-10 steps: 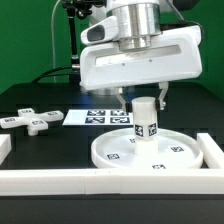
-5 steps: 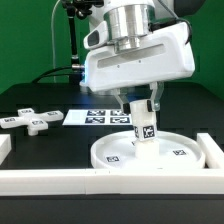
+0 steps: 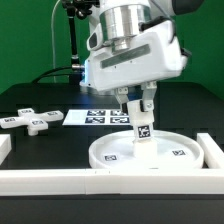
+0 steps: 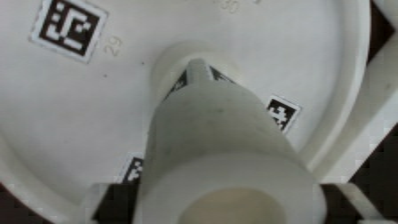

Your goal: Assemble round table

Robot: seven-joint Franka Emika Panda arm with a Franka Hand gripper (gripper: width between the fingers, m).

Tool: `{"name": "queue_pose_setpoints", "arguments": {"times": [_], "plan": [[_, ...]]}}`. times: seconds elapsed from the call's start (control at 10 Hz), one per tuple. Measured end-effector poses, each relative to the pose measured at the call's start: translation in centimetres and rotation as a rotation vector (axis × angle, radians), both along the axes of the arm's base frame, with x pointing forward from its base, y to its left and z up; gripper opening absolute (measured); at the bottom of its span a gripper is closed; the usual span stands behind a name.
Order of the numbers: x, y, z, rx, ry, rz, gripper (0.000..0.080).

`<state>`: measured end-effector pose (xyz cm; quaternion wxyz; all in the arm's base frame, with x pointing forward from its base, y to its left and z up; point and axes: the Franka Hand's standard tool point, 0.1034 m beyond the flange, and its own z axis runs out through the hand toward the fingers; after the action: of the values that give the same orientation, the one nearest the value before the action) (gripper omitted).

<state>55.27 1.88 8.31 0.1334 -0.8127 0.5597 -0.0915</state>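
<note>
Claw [image 3: 139, 106], pinching the post [image 3: 142, 127], had twisted round over the last second above the disc [image 3: 178, 152], probably screwing the post in.

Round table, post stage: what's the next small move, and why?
Probably open the gripper to let go of the post: the gripper is shut on it, its foot sits at the centre of the disc, and the claw has already twisted round.
</note>
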Motion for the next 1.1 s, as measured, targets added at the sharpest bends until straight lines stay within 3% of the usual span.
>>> {"name": "queue_pose_setpoints", "arguments": {"times": [0.3,0.5,0.6,0.7,0.8,1.1], "plan": [[-0.4,1.0,-0.2,0.137,0.051,-0.351,0.041],[-0.4,0.9,-0.2,0.159,0.056,-0.409,0.041],[-0.5,0.9,-0.2,0.155,0.055,-0.396,0.0502],[-0.4,1.3,-0.2,0.141,0.059,-0.339,0.0502],[0.1,2.1,0.0,0.117,0.059,-0.244,0.0622],[0.7,2.5,0.3,0.043,0.025,0.016,0.0648]]}}
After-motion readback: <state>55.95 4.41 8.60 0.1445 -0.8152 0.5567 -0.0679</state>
